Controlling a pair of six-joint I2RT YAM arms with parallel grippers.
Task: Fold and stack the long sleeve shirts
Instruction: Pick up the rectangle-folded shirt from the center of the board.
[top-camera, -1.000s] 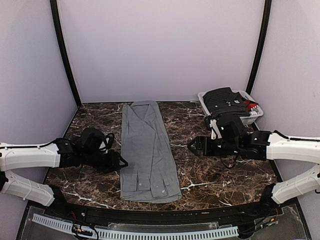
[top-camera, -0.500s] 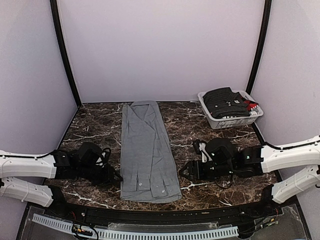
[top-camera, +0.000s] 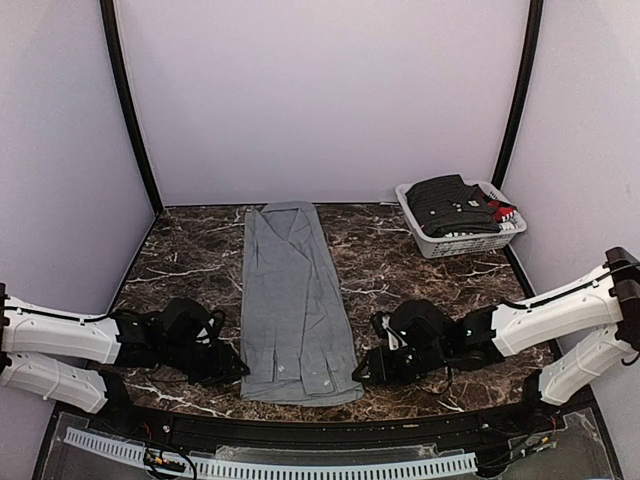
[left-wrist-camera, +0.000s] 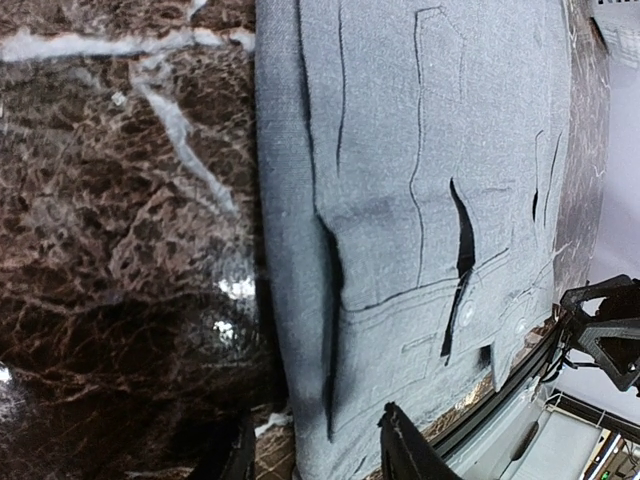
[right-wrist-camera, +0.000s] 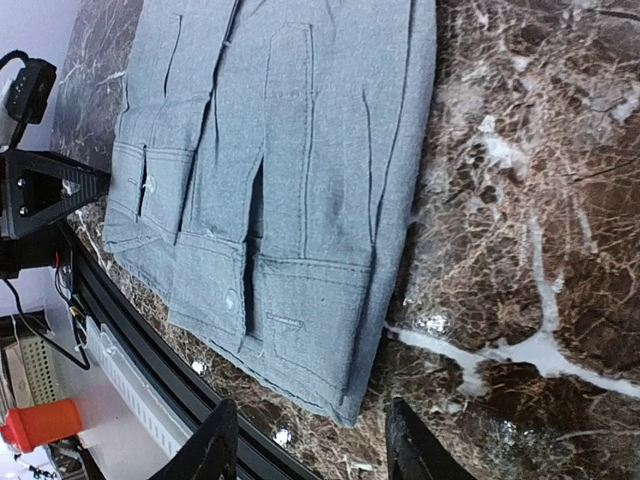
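Note:
A mid-grey long sleeve shirt (top-camera: 292, 300) lies flat as a long narrow strip on the marble table, collar at the far end, cuffs at the near end. My left gripper (top-camera: 236, 372) is open and low at the shirt's near left corner; in the left wrist view (left-wrist-camera: 315, 455) its jaws straddle the shirt's (left-wrist-camera: 420, 200) left edge. My right gripper (top-camera: 362, 371) is open and low at the near right corner; in the right wrist view (right-wrist-camera: 312, 450) the shirt's (right-wrist-camera: 290, 190) corner lies just ahead of the jaws. More dark shirts (top-camera: 452, 203) fill the basket.
A white laundry basket (top-camera: 440, 243) stands at the back right. The table's black front rail (top-camera: 300, 432) runs just in front of the shirt's near hem. Purple walls close the back and sides.
Both arms have dropped and swung toward the near edge, from mid-table beside the shirt to its two near corners. The shirt has not moved.

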